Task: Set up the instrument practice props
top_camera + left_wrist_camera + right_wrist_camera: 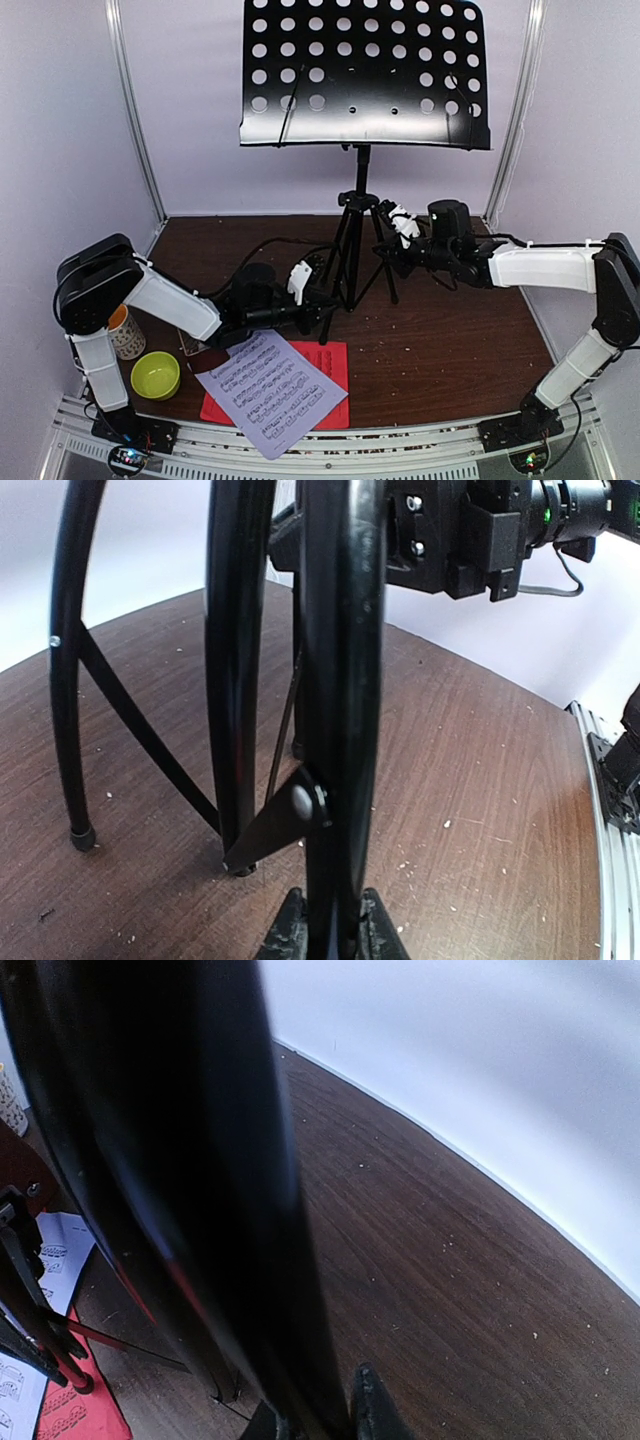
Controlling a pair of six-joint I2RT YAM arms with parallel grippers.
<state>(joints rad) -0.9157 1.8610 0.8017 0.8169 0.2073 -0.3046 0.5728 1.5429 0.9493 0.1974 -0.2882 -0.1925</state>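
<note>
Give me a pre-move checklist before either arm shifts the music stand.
1. The left end effector shut on a music stand leg: ok.
2. The right end effector shut on the stand: ok.
3. Stand feet on the table: two planted, ok; third cannot tell.
4. The perforated desk upright above the tripod: ok.
5. The white music sheet on the desk: not ok; it lies on the red music sheet.
6. The mug and lime-green bowl apart from the legs: ok.

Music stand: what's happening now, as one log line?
left gripper, right gripper: shut on music stand | white sheet: over red sheet
</note>
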